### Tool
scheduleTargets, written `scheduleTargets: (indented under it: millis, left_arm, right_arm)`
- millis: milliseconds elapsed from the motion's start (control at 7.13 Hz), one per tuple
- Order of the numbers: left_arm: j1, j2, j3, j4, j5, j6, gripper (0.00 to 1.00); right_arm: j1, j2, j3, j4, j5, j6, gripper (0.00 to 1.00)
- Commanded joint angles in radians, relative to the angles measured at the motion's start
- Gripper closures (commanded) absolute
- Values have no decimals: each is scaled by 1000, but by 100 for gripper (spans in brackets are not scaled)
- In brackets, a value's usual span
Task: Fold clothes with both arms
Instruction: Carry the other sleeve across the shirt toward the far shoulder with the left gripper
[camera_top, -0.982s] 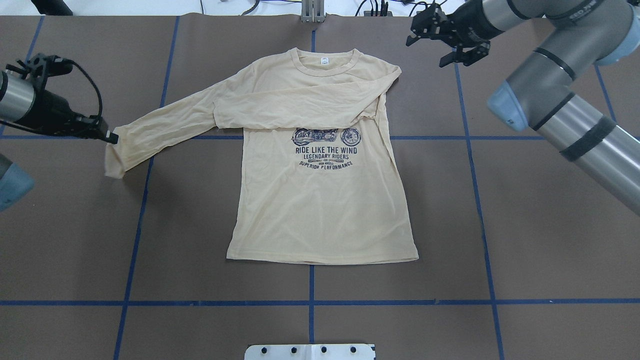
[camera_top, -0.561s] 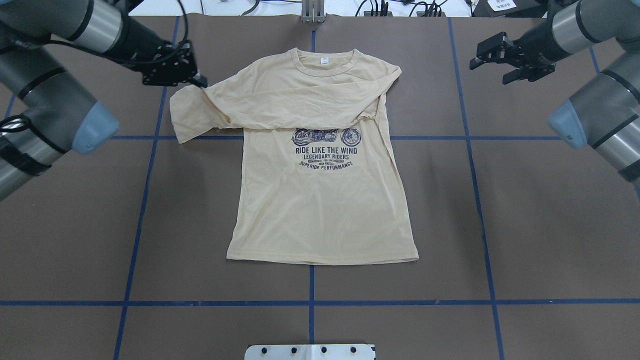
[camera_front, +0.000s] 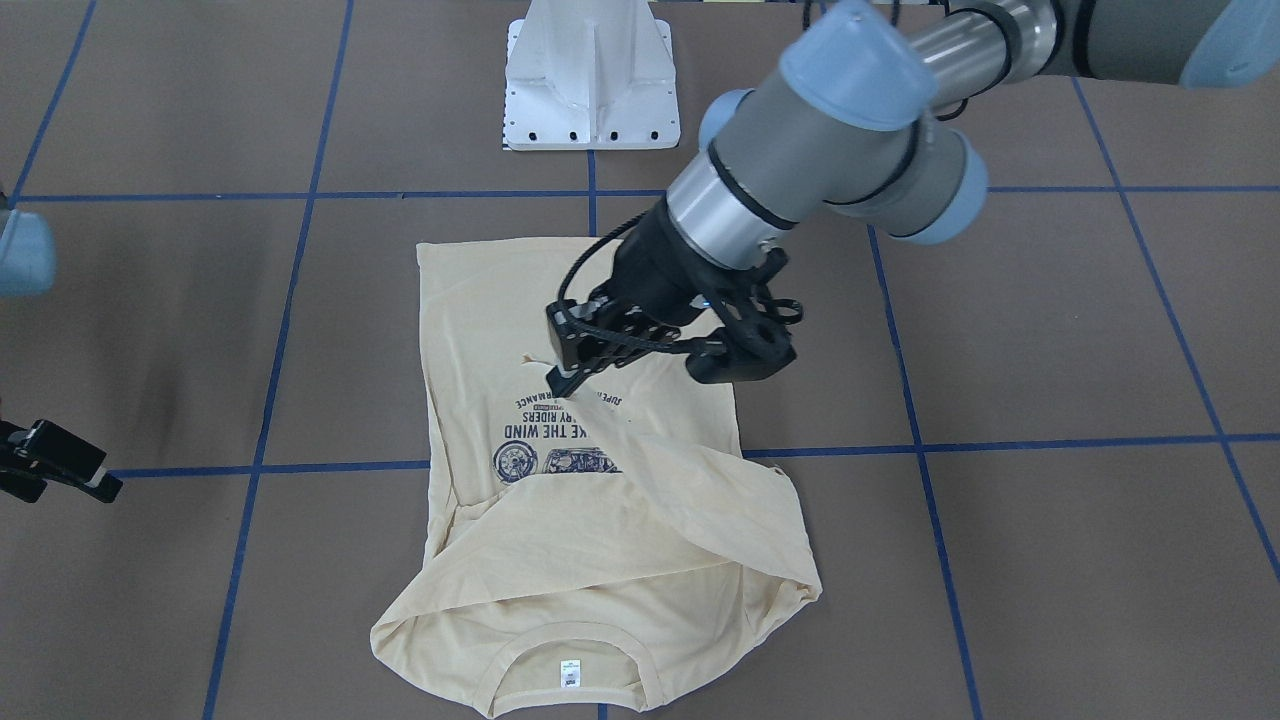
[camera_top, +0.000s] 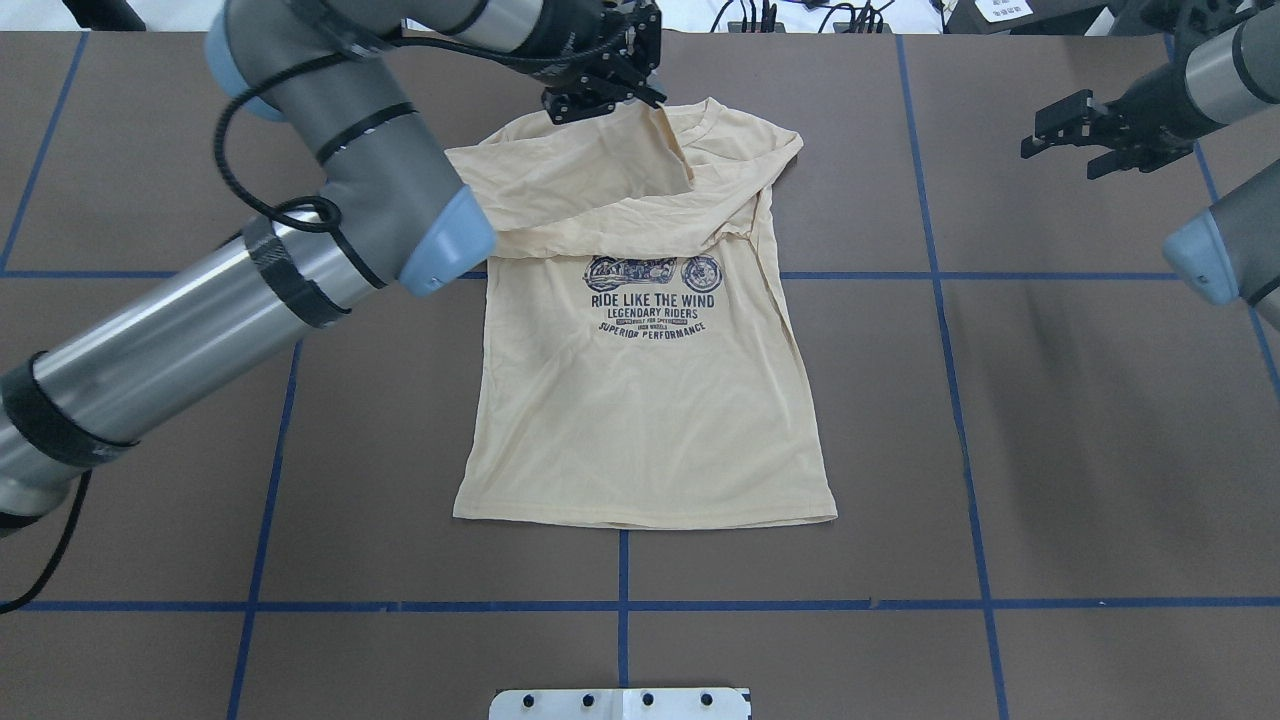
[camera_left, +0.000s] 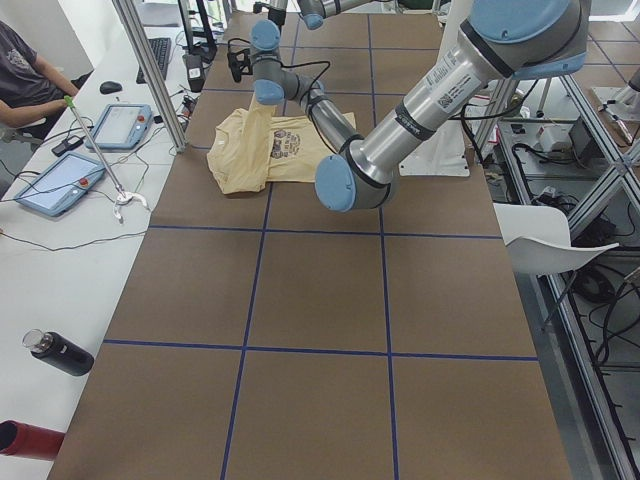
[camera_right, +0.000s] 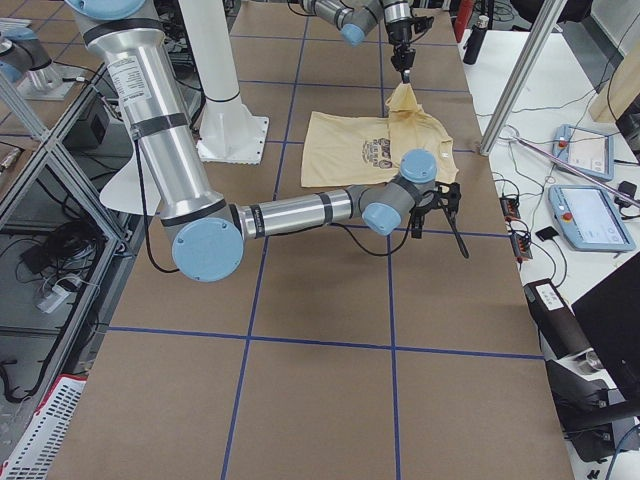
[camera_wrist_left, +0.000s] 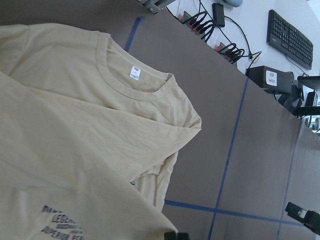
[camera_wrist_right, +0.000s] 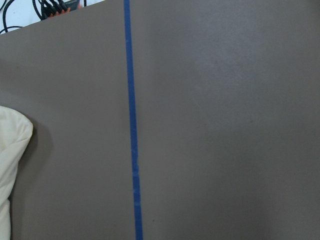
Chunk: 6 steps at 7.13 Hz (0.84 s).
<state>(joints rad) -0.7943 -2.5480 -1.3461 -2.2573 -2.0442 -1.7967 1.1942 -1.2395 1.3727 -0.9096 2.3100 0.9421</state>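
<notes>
Left gripper (camera_front: 562, 383) is pinched tight on the sleeve (camera_front: 660, 450), lifted over the print (camera_top: 652, 300). The shirt (camera_top: 640, 420) lies on the table (camera_top: 1000, 450). Right gripper (camera_top: 1062, 138) is spread, empty, well away from the print. Thin cloth may slip or drag the shoulder crooked.

A brown worktop (camera_top: 1000, 450) carries a grid of blue tape lines (camera_top: 622, 605), and a white pedestal base (camera_front: 592, 75) sits on it. On the white side desk (camera_left: 90, 260) lie a tablet (camera_left: 60, 183), a second tablet (camera_left: 122, 125), a keyboard (camera_left: 160, 58), a black bottle (camera_left: 58, 353) and a red bottle (camera_left: 22, 440).
</notes>
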Motion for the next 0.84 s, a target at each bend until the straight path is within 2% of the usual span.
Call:
scheduleTargets:
  millis: [0, 140, 280, 421, 561, 701]
  left_arm:
    - [84, -96, 130, -40, 158, -26, 100]
    - [101, -98, 193, -114, 195, -26, 100]
    - [125, -119, 255, -164, 272, -29, 100]
    - [136, -174, 331, -183, 307, -29, 100]
    - [141, -190, 350, -188, 309, -29, 100]
    - [157, -207, 405, -243, 362, -59, 100]
  right_arm:
    - [15, -5, -29, -2, -3, -36, 1]
    - [15, -5, -46, 0, -4, -37, 1]
    - [15, -3, -53, 0, -6, -36, 1]
    - [13, -3, -55, 0, -6, -36, 1]
    - [13, -5, -63, 0, -6, -36, 1]
    - [15, -6, -69, 0, -4, -36, 1]
